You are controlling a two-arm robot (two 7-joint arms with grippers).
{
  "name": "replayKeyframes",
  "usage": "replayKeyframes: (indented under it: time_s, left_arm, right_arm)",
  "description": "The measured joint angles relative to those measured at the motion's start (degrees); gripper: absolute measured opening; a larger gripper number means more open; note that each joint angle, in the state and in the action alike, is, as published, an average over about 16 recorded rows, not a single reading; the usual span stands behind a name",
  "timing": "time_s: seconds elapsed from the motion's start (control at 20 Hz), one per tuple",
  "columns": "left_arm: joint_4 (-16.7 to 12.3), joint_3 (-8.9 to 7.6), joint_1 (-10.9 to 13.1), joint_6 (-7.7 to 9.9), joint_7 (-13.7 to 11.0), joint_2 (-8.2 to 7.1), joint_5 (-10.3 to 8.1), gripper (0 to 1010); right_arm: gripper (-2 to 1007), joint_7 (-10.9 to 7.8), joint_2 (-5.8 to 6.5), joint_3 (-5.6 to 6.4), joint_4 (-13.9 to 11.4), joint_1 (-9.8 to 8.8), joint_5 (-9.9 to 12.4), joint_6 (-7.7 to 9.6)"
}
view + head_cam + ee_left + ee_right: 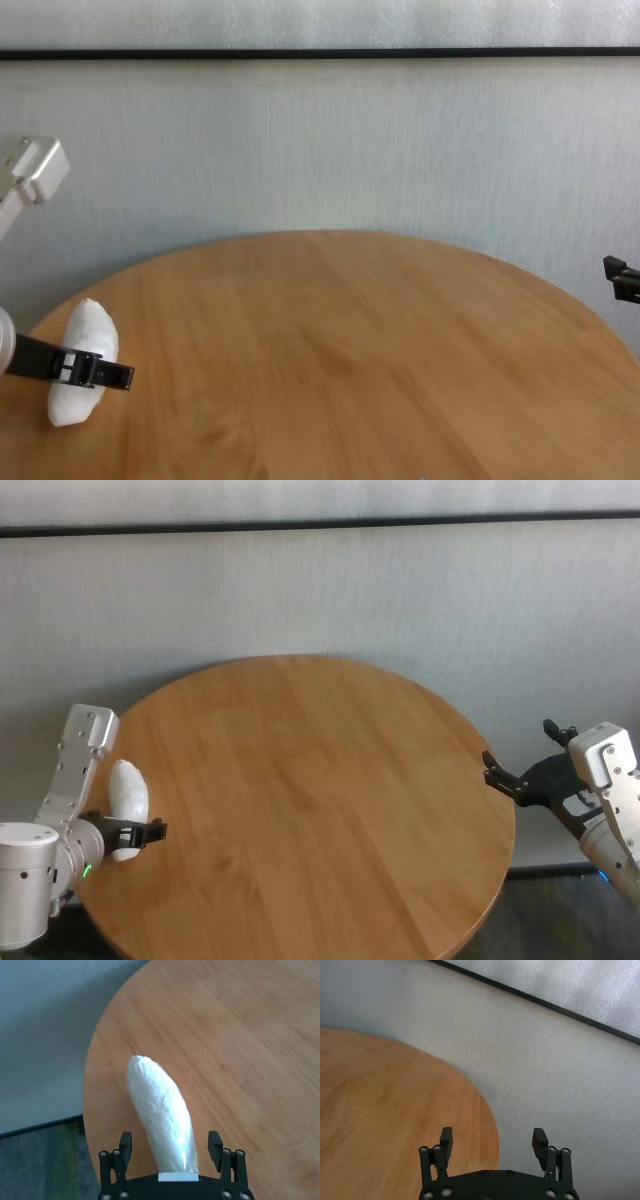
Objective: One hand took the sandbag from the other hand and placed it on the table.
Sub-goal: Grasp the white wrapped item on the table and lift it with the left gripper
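Left wrist view: crinkled, sausage-shaped white sandbag on smooth wood-grain table.

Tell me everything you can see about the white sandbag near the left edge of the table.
The sandbag is a white, lumpy, sausage-shaped soft bag with a crinkled, slightly shiny skin and a tapered tip. It lies flat on the round wooden table, close to its left rim. The left pincer straddles its near end with fingers spread wide on either side, leaving a visible gap on both sides, so it does not look gripped. Nothing else touches it; the right pincer is off beyond the table's right edge.
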State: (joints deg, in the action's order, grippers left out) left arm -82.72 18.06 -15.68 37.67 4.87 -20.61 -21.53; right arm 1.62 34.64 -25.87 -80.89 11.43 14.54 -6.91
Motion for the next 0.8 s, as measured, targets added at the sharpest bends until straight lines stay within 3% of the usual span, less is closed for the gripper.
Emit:
replayKeyframes:
  time_s: [0.3, 0.8]
  left_arm:
    - [1.4, 0.14, -0.7, -0.40, -0.5, 0.32, 1.27, 1002]
    - [1.9, 2.16, -1.5, -1.69, -1.9, -0.85, 4.42, 1002]
  right_arm:
    - [1002, 0.00, 0.00, 0.00, 0.0, 0.00, 0.0, 0.00]
    - [1002, 0.00, 0.00, 0.00, 0.0, 0.00, 0.0, 0.00]
